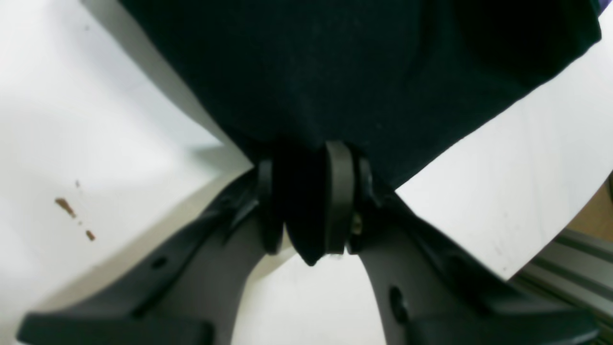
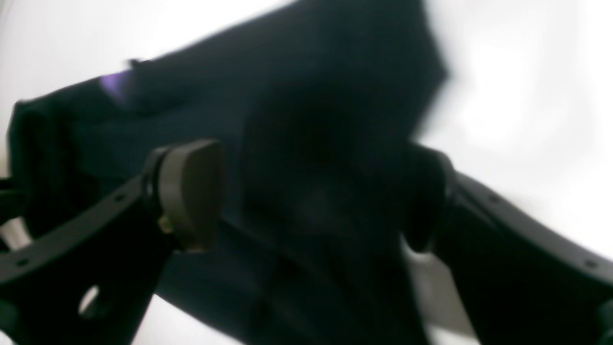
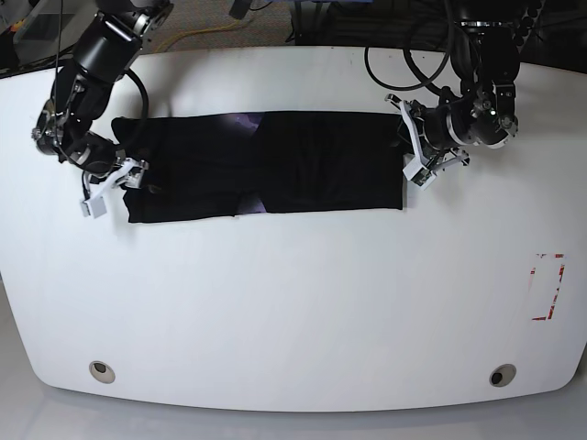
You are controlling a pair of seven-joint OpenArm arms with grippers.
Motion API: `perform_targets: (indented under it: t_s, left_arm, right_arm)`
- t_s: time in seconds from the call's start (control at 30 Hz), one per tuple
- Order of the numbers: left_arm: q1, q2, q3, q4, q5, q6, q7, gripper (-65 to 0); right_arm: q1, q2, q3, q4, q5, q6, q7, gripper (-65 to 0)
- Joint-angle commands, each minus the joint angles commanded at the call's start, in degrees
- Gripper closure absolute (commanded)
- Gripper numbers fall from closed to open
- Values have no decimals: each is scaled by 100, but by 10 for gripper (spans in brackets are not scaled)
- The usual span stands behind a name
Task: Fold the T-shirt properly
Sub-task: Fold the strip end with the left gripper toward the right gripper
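Black cloth lies in a long flat band across the far half of the white table (image 3: 293, 302): the T-shirt (image 3: 266, 165) has its sides already turned in, so it reads as a strip running left to right, with a faint purple glint near its far edge.

The left gripper (image 1: 311, 201) sits at the strip's right end in the base view. Its wrist camera shows the pads drawn together with a tongue of black fabric pinched between them, so it is clamped on the shirt's edge.

The right gripper (image 2: 311, 196) is at the strip's left end. Its wrist view is blurred, but the pads stand well apart with cloth bulging between them; it is spread wide and grips nothing yet.

The step in hand looks like folding the strip end over end. To do it well, the spread gripper should close on every layer at its end, not just the top one, before anything lifts; a hold on a single layer would let the fold beneath slide open. Which end should travel I cannot tell. The carried end should rise only enough to clear the cloth, move straight along the strip's length, and come down with its edges lined up over the other end. Pulling sideways would skew the band, and letting go before the cloth settles could leave a wrinkle.
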Motion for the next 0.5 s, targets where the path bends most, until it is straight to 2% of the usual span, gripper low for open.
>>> perform_targets:
  t_s: [0.03,0.13,0.2,0.3,0.37,0.5]
  left_arm:
    - [0,0,0,0,0,0,0,-113]
    - [0,0,-18,-9,9,0,0,-113]
    - [0,53,-9,-9,9,0,0,-114]
    - [-9,387,9,-79,9,22,9,-114]
    - [-123,598,88,-211,9,189,9,-115]
    - [-501,826,677,-677,9,312,9,-115]
  right_arm:
    - [-9,-18,9,9,0,0,44,-395]
    - [-105,-44,0,281,-44,0,105,-141]
    - [-149,-44,0,554,0,0,97,-27]
    - [-211,0,0,1196,-44,0,9,-8]
    - [-299,105,0,1688,-26,0,-114,-8]
    - [-352,308,-18,2576,-9,0,-360,-8]
